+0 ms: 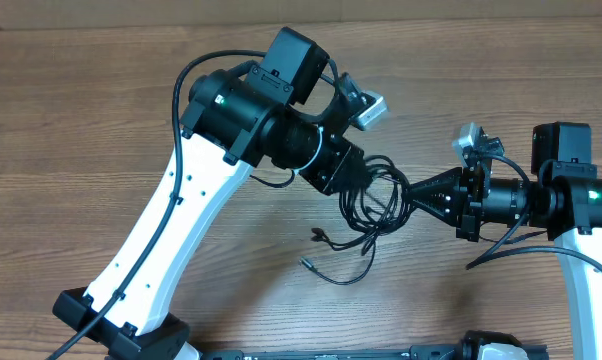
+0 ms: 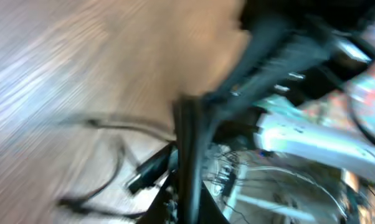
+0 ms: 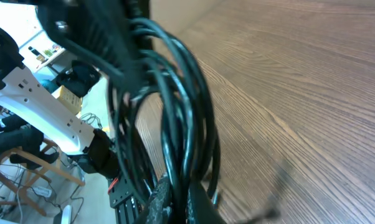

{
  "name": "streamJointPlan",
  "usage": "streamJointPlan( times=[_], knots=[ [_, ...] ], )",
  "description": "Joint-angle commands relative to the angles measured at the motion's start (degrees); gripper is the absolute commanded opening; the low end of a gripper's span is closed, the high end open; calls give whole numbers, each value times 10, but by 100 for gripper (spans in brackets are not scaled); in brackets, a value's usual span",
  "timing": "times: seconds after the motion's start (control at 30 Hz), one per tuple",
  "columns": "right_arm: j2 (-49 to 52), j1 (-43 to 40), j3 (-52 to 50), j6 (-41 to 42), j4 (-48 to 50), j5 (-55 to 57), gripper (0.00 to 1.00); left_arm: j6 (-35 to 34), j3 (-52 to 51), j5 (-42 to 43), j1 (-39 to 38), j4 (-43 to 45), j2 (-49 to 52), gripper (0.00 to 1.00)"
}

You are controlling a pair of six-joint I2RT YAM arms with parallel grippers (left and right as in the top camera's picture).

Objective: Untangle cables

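Observation:
The cables [image 1: 373, 205] form a small tangle of thin black cords held between my two grippers at the table's middle, with loose ends and small plugs [image 1: 319, 237] hanging toward the wood below. My left gripper [image 1: 366, 180] reaches into the tangle's left side; its wrist view is blurred and shows a black cord [image 2: 190, 149] running up between its fingers. My right gripper [image 1: 413, 196] pinches the tangle's right side. In the right wrist view several looped cords [image 3: 175, 106] pass between the closed fingers [image 3: 178, 202].
The wooden table [image 1: 101, 120] lies under everything. The left arm's white link [image 1: 171, 230] slants across the lower left. The right arm [image 1: 571, 200] comes in from the right edge. Arm bases [image 1: 331, 352] sit along the front edge.

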Motion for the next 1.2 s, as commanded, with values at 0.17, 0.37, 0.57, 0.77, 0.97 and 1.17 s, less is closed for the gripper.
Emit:
streamJointPlan(
  times=[0.17, 0.37, 0.57, 0.77, 0.97, 1.17],
  knots=[
    [-6, -1, 1, -80, -48, -87, 4, -73, 7, -115, -1, 37, -10, 4],
    [-6, -1, 1, -106, -57, -116, 4, -103, 7, -207, 0, 48, 11, 4],
    [-6, -1, 1, -106, -61, -116, 4, -116, 7, -145, -1, 50, 80, 4],
    [-3, -1, 1, 62, -13, 18, 4, -107, 7, -125, 0, 15, 94, 4],
    [-2, -1, 1, 368, 54, 327, 65, -36, 7, -32, -1, -1, 94, 4],
    [-2, -1, 1, 393, 33, 344, 100, -8, 7, -10, -1, -1, 82, 4]
  ],
)
